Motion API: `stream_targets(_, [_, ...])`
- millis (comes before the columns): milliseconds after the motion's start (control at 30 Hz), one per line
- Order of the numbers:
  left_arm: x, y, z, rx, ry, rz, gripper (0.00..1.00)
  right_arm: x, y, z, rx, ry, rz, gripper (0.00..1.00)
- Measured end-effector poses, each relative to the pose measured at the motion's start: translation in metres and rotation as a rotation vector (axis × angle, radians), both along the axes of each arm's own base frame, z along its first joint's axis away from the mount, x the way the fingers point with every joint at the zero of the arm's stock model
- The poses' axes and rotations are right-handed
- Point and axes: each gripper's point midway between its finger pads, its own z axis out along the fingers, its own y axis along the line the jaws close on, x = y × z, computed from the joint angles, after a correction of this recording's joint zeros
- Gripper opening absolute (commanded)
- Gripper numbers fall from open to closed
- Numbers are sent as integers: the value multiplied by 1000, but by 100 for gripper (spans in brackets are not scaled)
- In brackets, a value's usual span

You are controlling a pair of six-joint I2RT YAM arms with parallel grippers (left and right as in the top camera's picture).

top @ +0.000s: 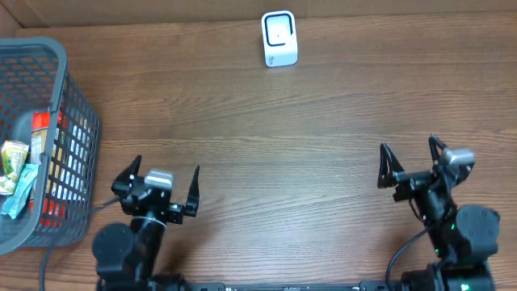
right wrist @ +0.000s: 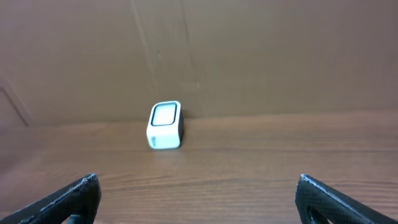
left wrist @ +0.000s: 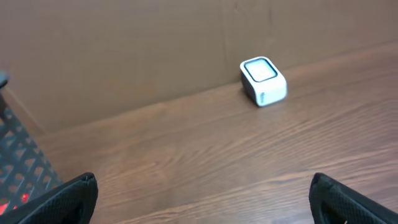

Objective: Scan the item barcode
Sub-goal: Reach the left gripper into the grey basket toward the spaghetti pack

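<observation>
The tabletop [top: 283, 137] is brown wood grain. The left arm [top: 121, 246] and the right arm [top: 464, 234] both sit at its near edge, well apart from each other.

The left jaws are spread wide with nothing between them. They hang over the near left part of the tabletop, just beside the basket [top: 79, 133]. In the left wrist view, the black fingers [left wrist: 65, 202] show only at the bottom corners, with bare wood between them. The right jaws are also spread wide and empty, over the near right part of the tabletop. In the right wrist view, their fingers [right wrist: 68, 199] likewise frame bare wood.

The white scanner [top: 279, 38] stands at the far edge of the tabletop, about midway along it, against a brown cardboard wall [left wrist: 124, 50]. It is far from both arms. Each wrist camera catches it ahead [left wrist: 263, 81] [right wrist: 165, 125], its dark-rimmed window facing up and forward.

The grey mesh basket stands at the left edge of the tabletop. Inside it lie a green packet [top: 14, 158], a teal packet [top: 22, 192] and a red package [top: 40, 123]. No barcode can be made out on any of them.
</observation>
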Motion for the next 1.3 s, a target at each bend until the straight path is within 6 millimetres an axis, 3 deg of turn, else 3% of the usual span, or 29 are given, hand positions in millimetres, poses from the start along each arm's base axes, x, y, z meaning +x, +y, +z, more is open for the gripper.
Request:
stream_targets(133, [4, -3, 23, -13, 99, -17, 100, 11, 6, 8, -3, 95, 32, 100])
stream_targets(433, [16, -5, 98, -35, 339, -31, 100, 33, 15, 26, -9, 304, 73, 100])
stream_targets(667, [25, -18, 165, -64, 333, -107, 100, 40, 28, 36, -36, 411, 157, 100])
stream_targets(733, [23, -23, 175, -72, 309, -136, 100, 40, 34, 38, -28, 413, 197, 100])
stream_targets(867, [20, -24, 176, -89, 315, -135, 100, 35, 46, 39, -10, 414, 273, 100])
stream_targets(967, [25, -7, 173, -139, 333, -9, 100, 34, 50, 40, -4, 411, 298, 100])
stream_targets(1133, [29, 42, 176, -195, 302, 261, 100, 32, 53, 40, -1, 410, 317, 100])
stream_targets(1300, [20, 98, 179, -262, 270, 510, 100, 32, 53, 40, -1, 412, 320, 100])
